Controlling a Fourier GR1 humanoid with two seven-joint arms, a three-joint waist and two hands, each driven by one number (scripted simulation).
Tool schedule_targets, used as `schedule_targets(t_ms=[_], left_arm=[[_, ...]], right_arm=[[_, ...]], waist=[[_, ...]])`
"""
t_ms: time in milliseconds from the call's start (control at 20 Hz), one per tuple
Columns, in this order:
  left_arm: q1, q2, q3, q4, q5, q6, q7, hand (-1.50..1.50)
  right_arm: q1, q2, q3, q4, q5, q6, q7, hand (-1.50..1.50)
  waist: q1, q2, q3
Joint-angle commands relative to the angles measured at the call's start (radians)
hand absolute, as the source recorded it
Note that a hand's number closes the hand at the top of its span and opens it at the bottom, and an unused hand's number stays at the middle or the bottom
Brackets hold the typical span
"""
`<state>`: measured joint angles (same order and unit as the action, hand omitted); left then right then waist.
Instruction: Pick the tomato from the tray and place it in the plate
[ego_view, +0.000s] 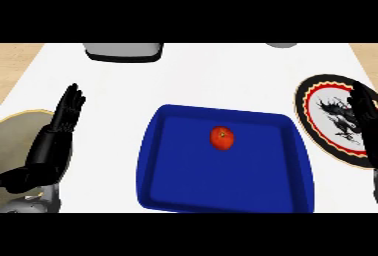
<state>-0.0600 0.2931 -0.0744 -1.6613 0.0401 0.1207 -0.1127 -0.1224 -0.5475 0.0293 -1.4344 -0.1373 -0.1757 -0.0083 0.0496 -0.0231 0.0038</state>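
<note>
Tomato (222, 138) sits in the blue tray (221, 185), a bit above the tray's centre, not touching any wall, green stem spot facing up. Tray lies flat mid-counter on the white counter top (221, 75), corners rounded, its upper right corner near the plate (304, 107) but apart from it. Plate is at the view's right: black rim, red & white zigzag ring, dark dragon-like motif on the white middle; its right part is cut by the frame edge & partly covered by the right hand (363, 112). R hand shows as a black shape over the plate's right side, well apart from the tomato; can't tell whether it is spread or closed, nothing seen in it. Left hand (55, 140) is at the view's left, well left of the tray, fingers straight & together pointing up, thumb out to the lower left, holding nothing, resting. Under/behind it lies a beige round item w/ tan rim (18, 130), partly hidden. At the top edge: a grey object on a black base (123, 51), and a small grey thing (282, 45) top right, both cut off, can't ID either.
</note>
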Motion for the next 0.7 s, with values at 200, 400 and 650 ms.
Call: schedule_targets(t_ms=[200,400,650], left_arm=[[0.138,-0.071,-0.03,0.144,0.06,0.004,0.227,0.0],[0.144,-0.129,-0.067,0.17,0.113,-0.018,0.277,0.0],[0.08,-0.1,-0.02,0.19,0.148,-0.042,0.353,0.0]], right_arm=[[-0.193,0.085,-0.057,-0.143,-0.004,-0.161,0.07,1.5],[-0.121,0.032,-0.06,-0.059,0.273,-0.431,0.197,1.5],[0.017,0.242,0.065,-0.293,0.386,-0.616,0.156,-1.5]], waist=[[-0.035,0.022,-0.005],[-0.06,0.026,-0.01],[-0.064,0.019,-0.005]])
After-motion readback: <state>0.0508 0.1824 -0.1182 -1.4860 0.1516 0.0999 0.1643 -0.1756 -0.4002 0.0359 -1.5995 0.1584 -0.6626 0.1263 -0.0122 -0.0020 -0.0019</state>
